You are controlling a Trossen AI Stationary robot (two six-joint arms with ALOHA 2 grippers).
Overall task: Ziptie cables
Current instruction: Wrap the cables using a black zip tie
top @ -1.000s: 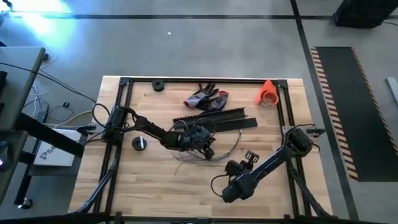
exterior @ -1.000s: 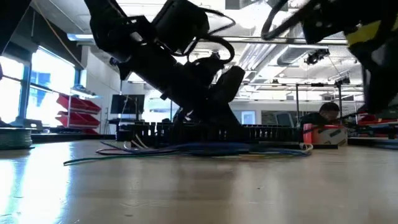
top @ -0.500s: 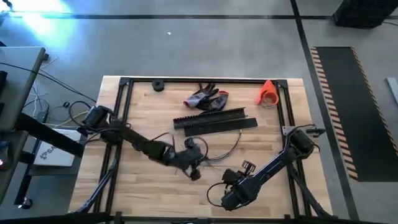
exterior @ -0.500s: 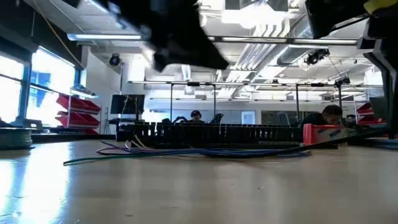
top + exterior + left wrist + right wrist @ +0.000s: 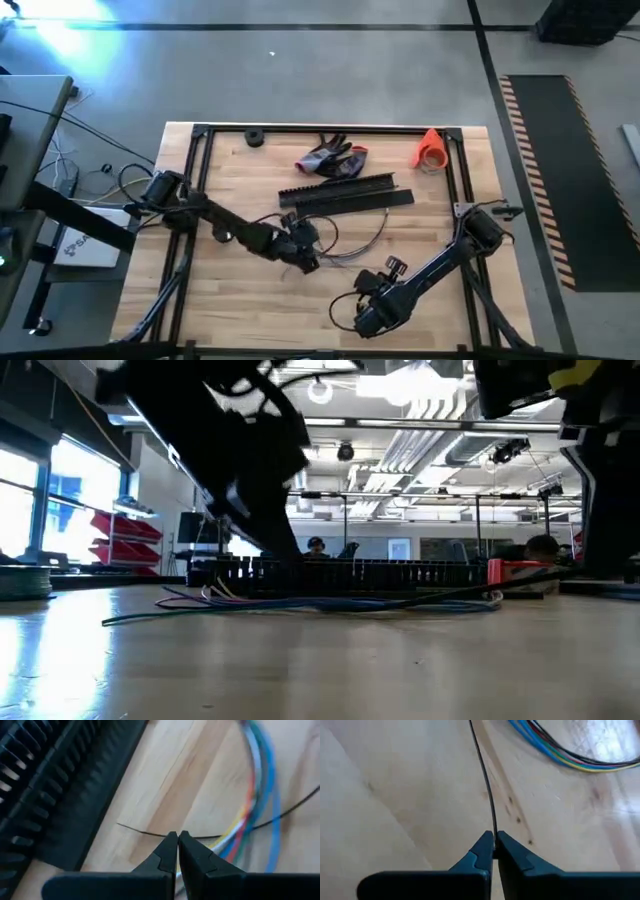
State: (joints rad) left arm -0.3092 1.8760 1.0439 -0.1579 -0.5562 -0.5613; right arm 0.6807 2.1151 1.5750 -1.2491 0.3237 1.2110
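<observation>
Nearest the front edge of the bench (image 5: 240, 300), on the side of the slotted strips (image 5: 345, 194) away from the gloves, the right tool (image 5: 494, 851) sits low with its tips pressed together on a thin black strand (image 5: 485, 780), most likely the zip tie. That strand runs straight out from the tips across pale, grained wood toward the cables (image 5: 570, 757). Holding one end this way would keep the tie taut and aimed at the bundle.

Closer to the strips, just on their near side, the left tool (image 5: 177, 851) is also closed, its pointed tips empty above the same sort of black strand (image 5: 142, 830) where it crosses the cables (image 5: 255, 805). So only the right arm appears to hold one end, which suits looping the tie round the bundle.

The cables (image 5: 345, 252) lie loose on the bench beside the strips: thin, limp, glossy wires in blue, green, red, yellow and white, curving in a slack arc. The strips are flat, stiff, black and comb-like.

Beyond them lie crumpled grey-and-red gloves (image 5: 333, 158) and an orange cone-shaped piece (image 5: 431, 149).
</observation>
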